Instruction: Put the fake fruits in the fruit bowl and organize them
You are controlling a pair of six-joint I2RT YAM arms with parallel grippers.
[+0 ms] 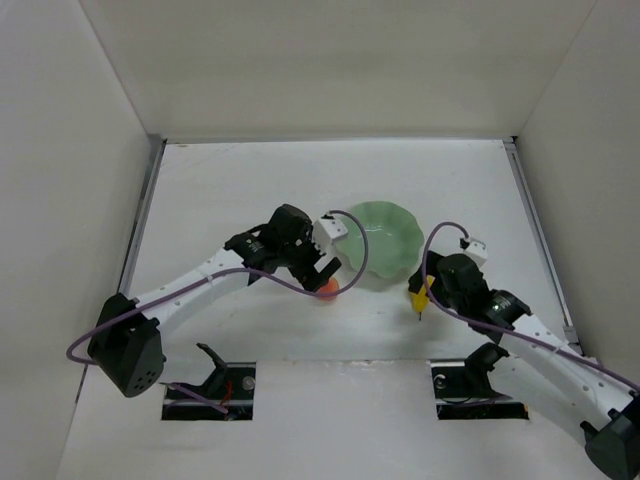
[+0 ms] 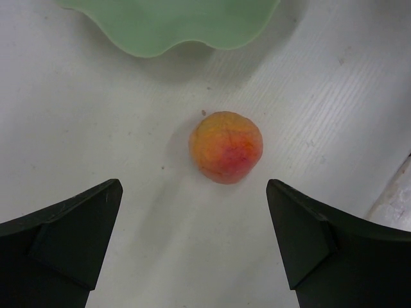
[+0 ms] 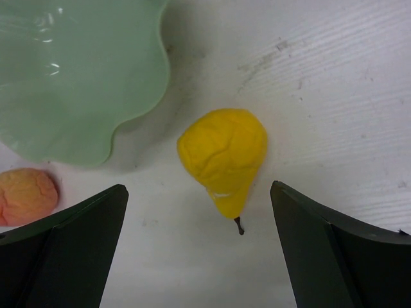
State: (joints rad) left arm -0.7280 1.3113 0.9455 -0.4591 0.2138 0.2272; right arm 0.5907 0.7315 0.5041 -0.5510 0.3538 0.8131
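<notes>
The orange-red peach (image 2: 226,147) lies on the white table just in front of the pale green scalloped bowl (image 2: 173,25). My left gripper (image 2: 194,186) is open, hovering over it, with the peach just ahead of the fingertips and apart from them. The yellow pear (image 3: 223,157) lies beside the bowl's rim (image 3: 70,77), its dark stem pointing toward me. My right gripper (image 3: 199,186) is open, with the pear's narrow end between the fingertips and touching neither. In the top view the bowl (image 1: 380,243) is empty, with the peach (image 1: 327,289) at its front left and the pear (image 1: 421,296) at its front right.
The peach also shows at the left edge of the right wrist view (image 3: 26,196). White walls (image 1: 80,150) enclose the table on three sides. Two dark cut-outs (image 1: 210,385) sit by the arm bases at the near edge.
</notes>
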